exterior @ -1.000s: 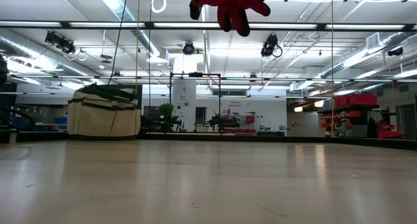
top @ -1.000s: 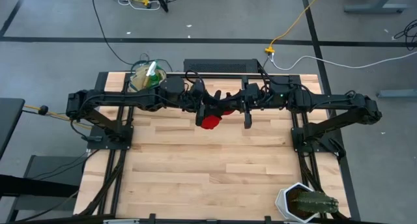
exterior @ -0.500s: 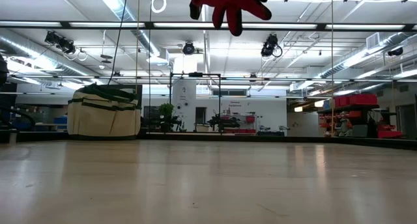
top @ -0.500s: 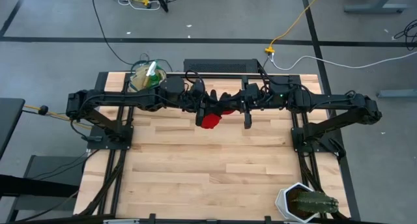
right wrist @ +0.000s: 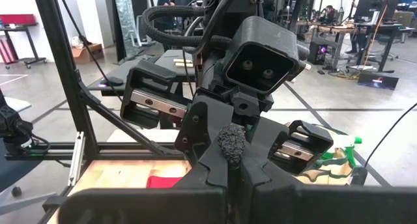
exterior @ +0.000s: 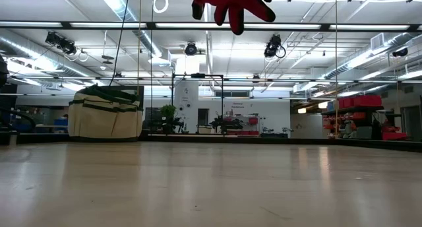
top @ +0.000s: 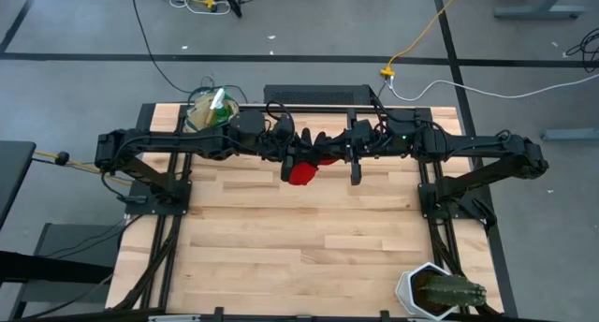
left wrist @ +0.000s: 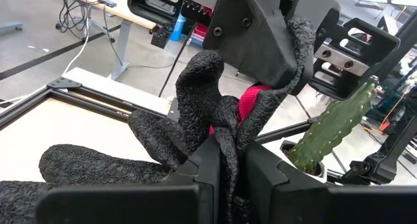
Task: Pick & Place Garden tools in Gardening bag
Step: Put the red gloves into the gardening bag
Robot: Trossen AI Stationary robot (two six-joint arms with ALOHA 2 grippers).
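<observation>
both grippers [left wrist: 225,162] [right wrist: 231,168] on glove [top: 301,172], mostly hidden overhead

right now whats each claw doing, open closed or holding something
Left claw: shut on the glove, held up in the air.
Right claw: shut on the same glove, pinching a black fingertip.

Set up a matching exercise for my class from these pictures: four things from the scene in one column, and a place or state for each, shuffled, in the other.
Things
1. glove
2. gardening bag
3. white pot with cactus
4. right gripper

Places or states
A. at the table's near right corner
B. shut on a glove finger
C. at the table's far left corner, holding a green bottle
D. held in the air between both arms, above mid-table

Pairs: 1-D, 2-C, 3-A, 4-B
</observation>
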